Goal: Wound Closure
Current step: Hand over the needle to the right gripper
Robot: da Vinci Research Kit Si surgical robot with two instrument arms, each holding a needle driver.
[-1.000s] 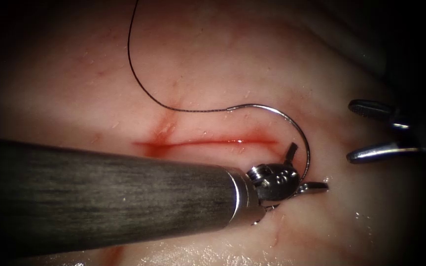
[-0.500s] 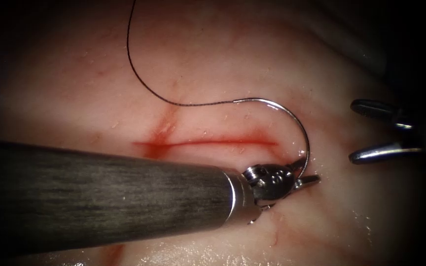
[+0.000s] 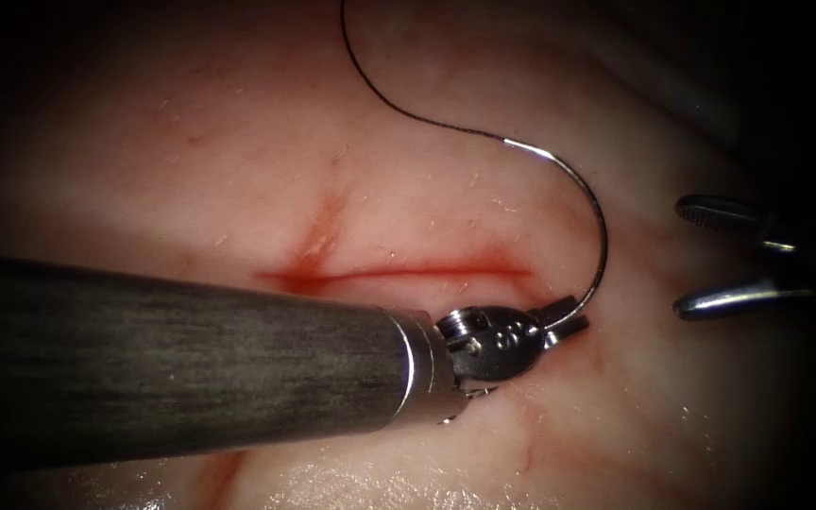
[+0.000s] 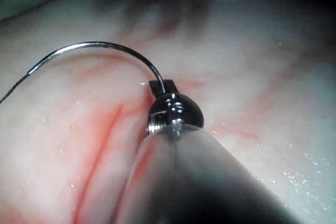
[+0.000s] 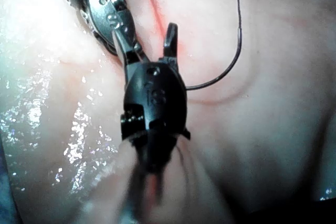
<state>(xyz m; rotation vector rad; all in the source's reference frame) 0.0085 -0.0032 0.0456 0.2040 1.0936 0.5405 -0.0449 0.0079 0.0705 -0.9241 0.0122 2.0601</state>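
— What have you got in your left tool (image 3: pixel 567 316)?

— The needle (image 3: pixel 600 236). My jaws are clamped on it near its pointed end, right of centre in the endoscope frame, just below the right end of the cut (image 3: pixel 399 275). A second ago those jaws stood apart around the needle; now they grip it and it has swung up.

— Is it in the tissue (image 3: pixel 238 161)?

— No. It arcs free above the tissue, up the right side of the cut to its swaged end at upper centre-right.

— And the thread (image 3: pixel 399 102)?

— It runs from that end up and left, out of the top edge.

— Your right tool (image 3: pixel 701 257)?

— At the right edge, jaws spread apart, holding nothing, well clear of the needle.
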